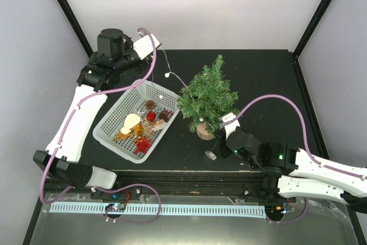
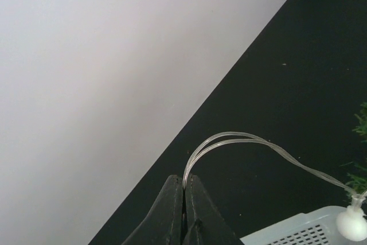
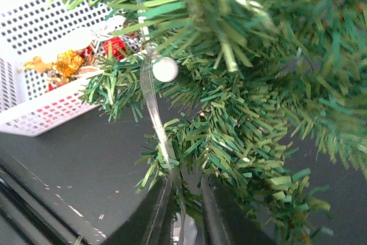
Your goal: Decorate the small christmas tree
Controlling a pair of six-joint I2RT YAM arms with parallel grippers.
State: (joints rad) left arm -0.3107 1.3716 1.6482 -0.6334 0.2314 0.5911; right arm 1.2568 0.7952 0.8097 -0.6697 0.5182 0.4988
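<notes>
The small christmas tree (image 1: 207,97) stood upright near the middle of the counter (image 1: 269,78), barely dressed. One clear light string (image 3: 150,93) lay over its lower branches, with a white bulb (image 3: 165,69) hanging among the needles. My right end effector (image 3: 186,185) was held well above the counter at the front right of the tree, its fingers a little apart. As far as I could judge, the strand ran between them rather than being pinched. Back and left of the tree, my left end effector (image 2: 184,185) was clamped on the string. Left of the tree, the basket (image 1: 112,121) held the ornaments (image 1: 140,127), so I judged that most of the job remained.
</notes>
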